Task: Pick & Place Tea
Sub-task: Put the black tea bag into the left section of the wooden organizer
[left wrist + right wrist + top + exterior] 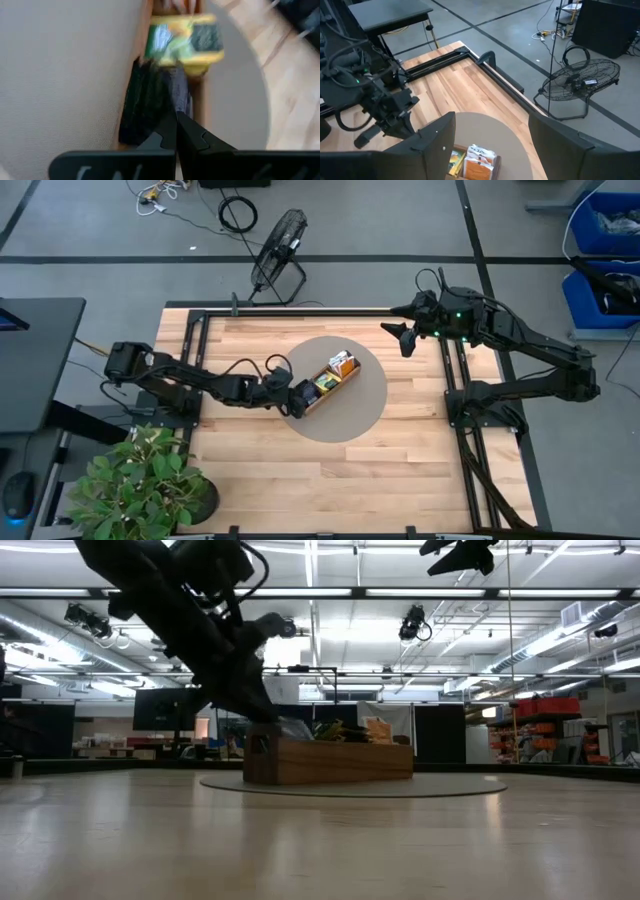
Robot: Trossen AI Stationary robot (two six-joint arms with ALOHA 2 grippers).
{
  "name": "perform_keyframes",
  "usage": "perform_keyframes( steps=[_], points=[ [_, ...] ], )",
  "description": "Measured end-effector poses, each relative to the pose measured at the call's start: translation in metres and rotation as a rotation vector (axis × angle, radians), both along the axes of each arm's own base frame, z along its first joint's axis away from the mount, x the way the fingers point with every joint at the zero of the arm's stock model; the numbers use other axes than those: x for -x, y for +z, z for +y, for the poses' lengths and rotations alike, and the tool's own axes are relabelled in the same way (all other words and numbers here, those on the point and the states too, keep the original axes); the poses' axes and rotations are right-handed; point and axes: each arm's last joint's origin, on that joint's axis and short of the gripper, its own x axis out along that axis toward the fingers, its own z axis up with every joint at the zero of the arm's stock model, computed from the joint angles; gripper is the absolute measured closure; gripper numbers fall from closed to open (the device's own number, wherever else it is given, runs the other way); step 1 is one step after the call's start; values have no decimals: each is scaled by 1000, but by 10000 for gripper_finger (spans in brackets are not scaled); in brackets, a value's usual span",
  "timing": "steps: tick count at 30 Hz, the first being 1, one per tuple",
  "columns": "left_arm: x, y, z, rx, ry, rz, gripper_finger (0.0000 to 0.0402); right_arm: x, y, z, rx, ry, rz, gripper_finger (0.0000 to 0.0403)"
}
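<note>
one wrist view shows dark packets.

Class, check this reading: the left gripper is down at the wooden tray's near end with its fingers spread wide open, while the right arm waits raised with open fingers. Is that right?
Not quite. The left gripper has its fingers shut, tips together, as the left wrist view shows. The rest holds: it is at the end of the wooden tray, and the right gripper waits raised, fingers open.

The wooden table has a light plank top inside a black frame. A round grey mat lies at its centre. A wooden tray rests on the mat, set diagonally.
</note>
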Motion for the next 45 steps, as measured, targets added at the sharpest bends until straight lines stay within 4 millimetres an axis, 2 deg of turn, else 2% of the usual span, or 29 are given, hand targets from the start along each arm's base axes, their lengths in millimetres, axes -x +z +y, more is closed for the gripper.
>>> perform_keyframes(
  steps=[5, 8, 12, 17, 24, 34, 39, 45],
  points=[
    [-6, -11, -1, 42, -29, 7, 400, 0, 0, 0, 0, 1, 0, 142],
    [-8, -8, -2, 54, -38, -29, 399, 0, 0, 0, -1, 3, 0, 142],
    [-9, 5, -2, 58, -49, -81, 392, 1, -1, 0, -9, 1, 13, 142],
    [-7, 9, -4, 79, -87, -87, 385, 1, -2, 1, -11, 2, 23, 142],
    [-3, 4, -4, 71, -137, -9, 390, 1, -3, 1, -32, -8, 17, 142],
    [-4, 4, -5, 94, -247, -2, 378, 2, -4, 1, -41, -9, 34, 142],
    [-4, 4, 1, 113, -200, 0, 349, 2, -4, 1, -39, -8, 36, 142],
    [-4, 3, 11, 140, -157, -4, 283, 2, -5, 1, -37, -7, 40, 142]
  ],
)
